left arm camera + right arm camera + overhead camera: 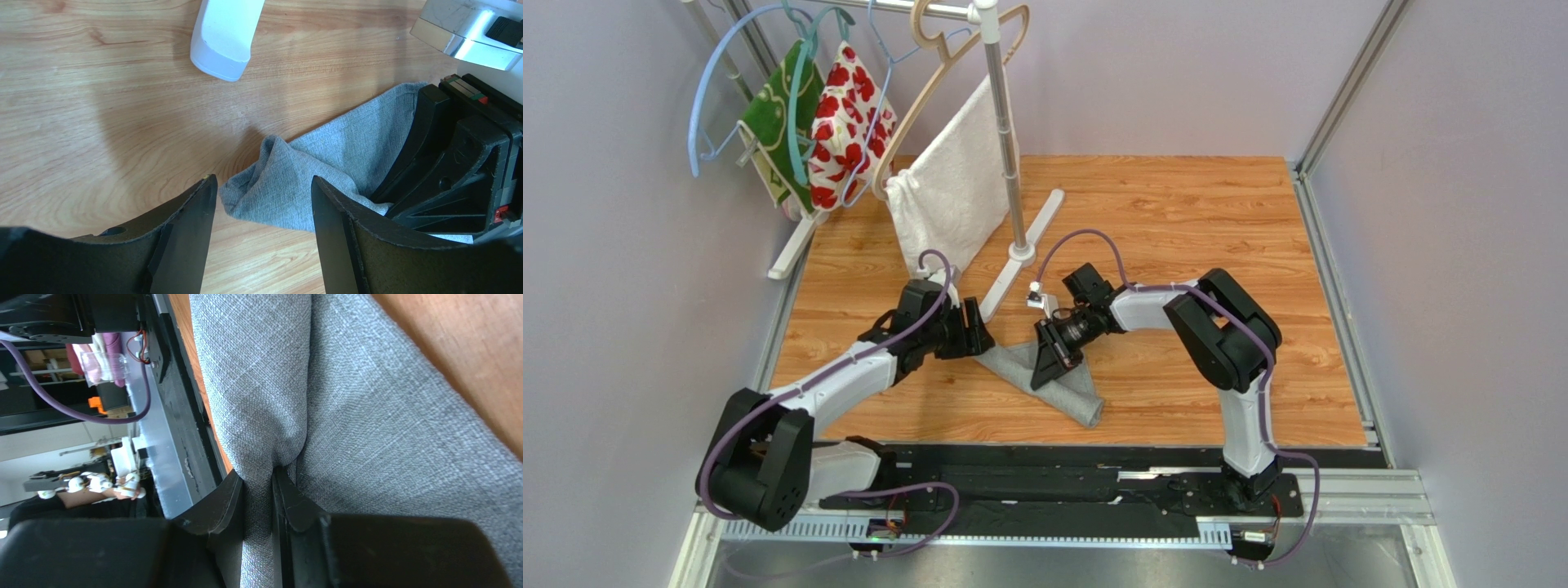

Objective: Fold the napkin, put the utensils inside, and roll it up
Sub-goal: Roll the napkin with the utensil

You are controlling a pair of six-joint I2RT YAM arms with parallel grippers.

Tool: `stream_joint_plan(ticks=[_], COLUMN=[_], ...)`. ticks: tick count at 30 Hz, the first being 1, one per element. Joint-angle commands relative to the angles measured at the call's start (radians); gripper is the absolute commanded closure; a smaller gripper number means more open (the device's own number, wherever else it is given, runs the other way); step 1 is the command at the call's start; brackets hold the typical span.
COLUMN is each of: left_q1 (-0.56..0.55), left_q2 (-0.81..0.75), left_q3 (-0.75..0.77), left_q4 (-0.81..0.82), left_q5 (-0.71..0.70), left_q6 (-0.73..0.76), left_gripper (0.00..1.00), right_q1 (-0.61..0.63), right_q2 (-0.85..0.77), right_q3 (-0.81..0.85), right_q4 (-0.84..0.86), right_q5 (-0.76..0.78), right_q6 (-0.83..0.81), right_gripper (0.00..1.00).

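**Right fingers pinch a napkin fold; left fingers spread at its corner**

The right fingers [230,505] are pressed together on a raised ridge of the napkin [368,447]. The grey cloth is squeezed into the narrow slot between their tips. In the right wrist view the fabric spreads away from the pinch in two smooth lobes, one on each side of the crease.

The left fingers [190,239] are spread wide with nothing held between them. In the left wrist view the napkin's bunched corner lies just beyond their tips. Whether either tip touches the cloth cannot be told. In that same view the black body of the right gripper covers the far part of the napkin.

Seen from above, the napkin is a narrow folded strip lying on the desk [1210,221]. It starts just in front of the near end of the foot of the rack [1020,251] and slants away from it toward the arm bases. The foot's white end is near the bunched corner but apart from it. The left arm reaches in from the rack's left side. The right arm bends in from its right side. The left fingers are at the strip's end nearest the rack, the right fingers near its middle.

A white towel [946,184] hangs on the rack. A red-flowered cloth [844,116] and a green cloth [781,123] hang on hangers further left.
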Motion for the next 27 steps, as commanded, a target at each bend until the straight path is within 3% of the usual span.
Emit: stream_joint_plan(ticks=[1,6,7,9,10,11,13,19,23,27], left_q1=[0.005,0.005,0.005,0.005,0.005,0.005,0.005,0.005,0.005,0.005], left_q2=[0.047,0.107,0.115,0.13,0.135,0.136,0.139,0.179,0.219,0.241], left_q3=[0.0,-0.004,-0.006,-0.009,-0.007,-0.007,-0.004,0.034,0.065,0.091], left_q4=[0.097,0.174,0.18,0.186,0.188,0.18,0.174,0.122,0.082,0.051], left_q5=[0.058,0.095,0.098,0.108,0.112,0.112,0.112,0.115,0.121,0.119], left_q6=[-0.006,-0.02,-0.02,-0.026,-0.028,-0.028,-0.026,-0.007,0.001,0.01], left_gripper=[0.35,0.44,0.54,0.66,0.8,0.86,0.99,1.0,1.0,1.0], right_q1=[-0.012,-0.01,-0.01,-0.01,-0.012,-0.01,-0.012,0.021,0.184,0.361], right_q2=[0.048,0.045,0.042,0.025,0.014,-0.003,-0.056,-0.255,-0.351,-0.347], right_q3=[-0.007,-0.002,0.002,0.016,0.022,0.03,0.062,0.11,0.084,0.07], right_q4=[-0.048,-0.057,-0.066,-0.075,-0.091,-0.103,-0.147,-0.201,-0.184,-0.16], right_q5=[0.019,0.039,0.041,0.051,0.059,0.082,0.112,0.355,0.757,1.068], right_q6=[-0.008,-0.019,-0.019,-0.016,-0.016,-0.019,-0.022,-0.004,-0.046,-0.108], right_gripper=[0.82,0.81,0.79,0.68,0.63,0.56,0.52,0.47,0.46,0.47])
